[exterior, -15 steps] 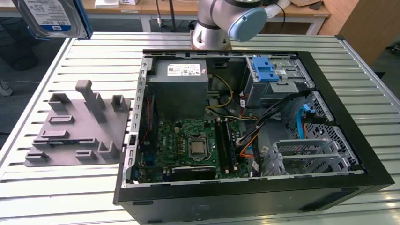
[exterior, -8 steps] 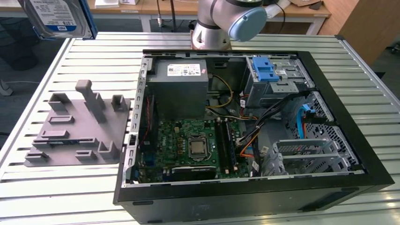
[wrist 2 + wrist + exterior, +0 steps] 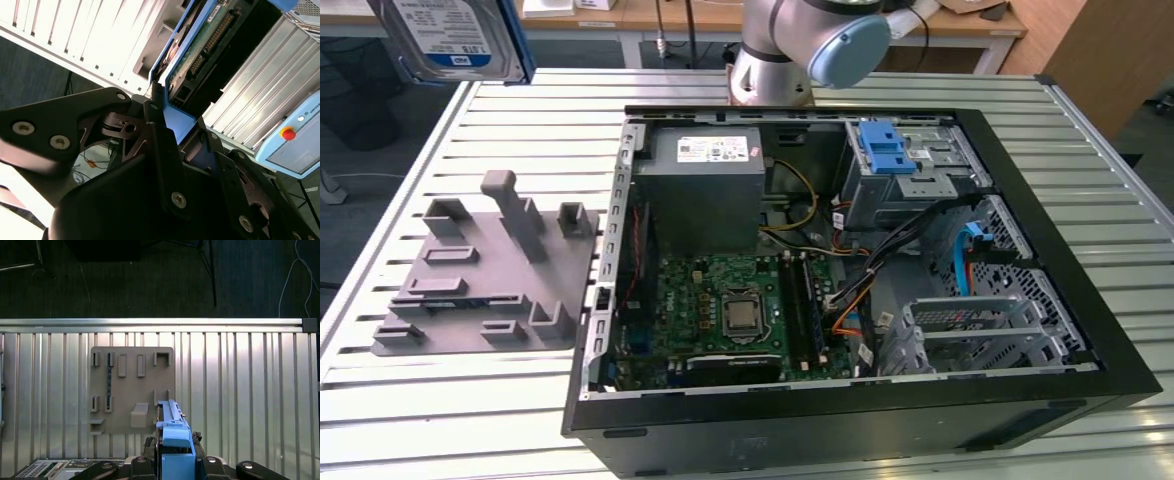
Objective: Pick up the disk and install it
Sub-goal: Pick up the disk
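The pincer (image 3: 175, 122) is clamping the disk (image 3: 454, 38) by its blue bracket (image 3: 175, 439), its fingers pressing against the bracket's sides. The disk is hanging in the air at the upper left corner of the exterior view, above the slatted worktop (image 3: 494, 112) and grey fixture plate (image 3: 467, 290), well apart from the open computer case (image 3: 854, 425).

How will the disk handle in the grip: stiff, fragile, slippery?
Likely rigid: the disk is a flat metal slab, held unbent in the gripper. Probably fragile: its bare circuit board is exposed. Its smooth blue bracket might slip in that grip.
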